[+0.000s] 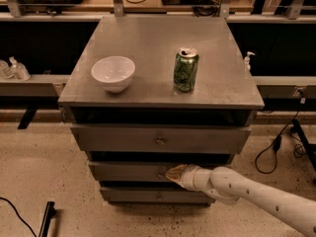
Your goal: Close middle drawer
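The grey cabinet has three drawer fronts stacked below its top. The middle drawer [128, 171] is the mid-width front, with a small round knob at its centre, and it stands slightly forward of the cabinet body. My gripper [171, 174] comes in from the lower right on a white arm [247, 191]. Its tan tip rests against the middle drawer front right at the knob. The top drawer [158, 139] and the bottom drawer [153, 195] sit above and below it.
On the cabinet top [148, 38] stand a white bowl [113, 73] at the left and a green can [185, 69] at the right. Black cables [276, 147] lie on the speckled floor at the right. A dark bar [47, 216] lies at the lower left.
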Motion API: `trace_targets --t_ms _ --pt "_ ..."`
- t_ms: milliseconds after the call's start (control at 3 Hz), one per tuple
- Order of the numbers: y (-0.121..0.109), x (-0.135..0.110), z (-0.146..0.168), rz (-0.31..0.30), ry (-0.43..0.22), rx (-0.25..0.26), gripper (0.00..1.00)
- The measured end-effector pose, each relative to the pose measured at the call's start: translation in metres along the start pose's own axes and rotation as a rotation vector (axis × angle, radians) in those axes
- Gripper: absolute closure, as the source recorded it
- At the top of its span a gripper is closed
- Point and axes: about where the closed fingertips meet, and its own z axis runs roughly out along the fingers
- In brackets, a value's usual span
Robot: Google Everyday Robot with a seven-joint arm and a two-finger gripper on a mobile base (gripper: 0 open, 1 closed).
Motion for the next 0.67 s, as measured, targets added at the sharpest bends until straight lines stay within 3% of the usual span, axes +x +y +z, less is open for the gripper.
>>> trace_targets --t_ms 333,667 --pt "0.0000 0.0000 0.0000 0.000 0.000 0.000 0.89" --pt "0.0000 0.0000 0.0000 0.000 0.000 0.000 0.71"
